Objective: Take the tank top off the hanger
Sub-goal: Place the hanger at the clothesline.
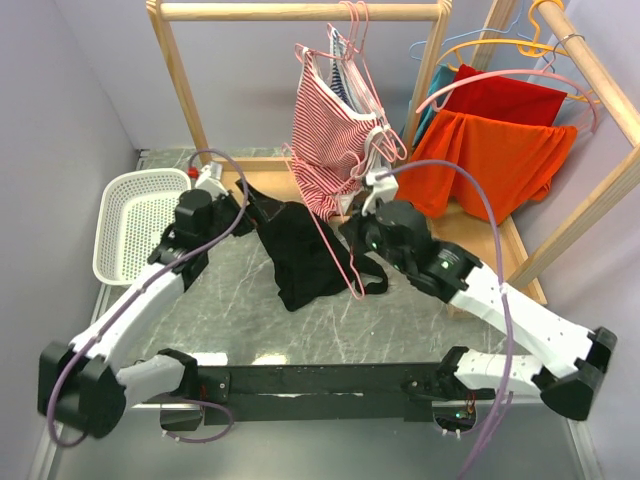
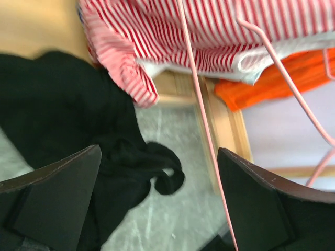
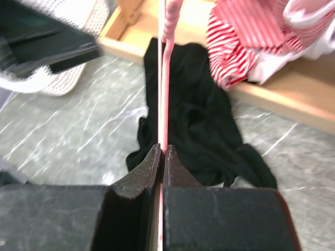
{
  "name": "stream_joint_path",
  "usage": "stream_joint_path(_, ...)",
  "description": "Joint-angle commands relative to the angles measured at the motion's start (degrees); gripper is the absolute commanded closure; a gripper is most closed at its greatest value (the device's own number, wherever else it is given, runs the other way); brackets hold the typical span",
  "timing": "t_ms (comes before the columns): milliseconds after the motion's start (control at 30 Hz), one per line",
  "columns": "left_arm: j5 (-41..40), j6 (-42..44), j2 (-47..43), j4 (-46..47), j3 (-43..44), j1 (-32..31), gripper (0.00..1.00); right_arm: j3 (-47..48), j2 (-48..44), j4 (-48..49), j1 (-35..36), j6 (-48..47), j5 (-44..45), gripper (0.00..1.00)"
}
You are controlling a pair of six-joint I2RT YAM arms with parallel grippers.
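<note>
The black tank top (image 1: 300, 250) lies crumpled on the marble table, spread between the two grippers. It also shows in the left wrist view (image 2: 63, 115) and the right wrist view (image 3: 204, 115). A thin pink hanger (image 1: 335, 245) slants down across it; whether any fabric still hangs on the wire I cannot tell. My right gripper (image 1: 355, 228) is shut on the hanger's wire (image 3: 165, 78), pinched between its fingertips (image 3: 163, 154). My left gripper (image 1: 235, 195) is open and empty (image 2: 158, 151), just above the tank top's left edge, with the hanger wire (image 2: 201, 120) by its right finger.
A red-and-white striped garment (image 1: 330, 140) hangs on pink hangers from the wooden rack (image 1: 300, 12) right behind. Orange (image 1: 490, 160) and red (image 1: 515, 100) clothes hang at the right. A white basket (image 1: 140, 215) stands at the left. The rack's wooden base (image 1: 500, 240) borders the table.
</note>
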Motion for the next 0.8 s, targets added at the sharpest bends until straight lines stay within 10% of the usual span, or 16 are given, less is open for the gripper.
stream_joint_path(0,-9.4,6.1,-5.1,-5.3,-0.2,-0.2,0.0,9.3,5.4,-1.5,0.7,-1.2,8.4,1.0)
stream_joint_path(567,-11.4,12.0,-4.1,-9.9,-0.6,-0.2,0.01,75.6,41.8,-28.4,-3.0,-9.9,4.1,1.0)
stream_joint_path(767,-9.3,12.1,-3.2,-9.0,-0.6,-0.2,0.01,77.2,45.4,-24.5,-6.4,-9.8,0.3,1.0)
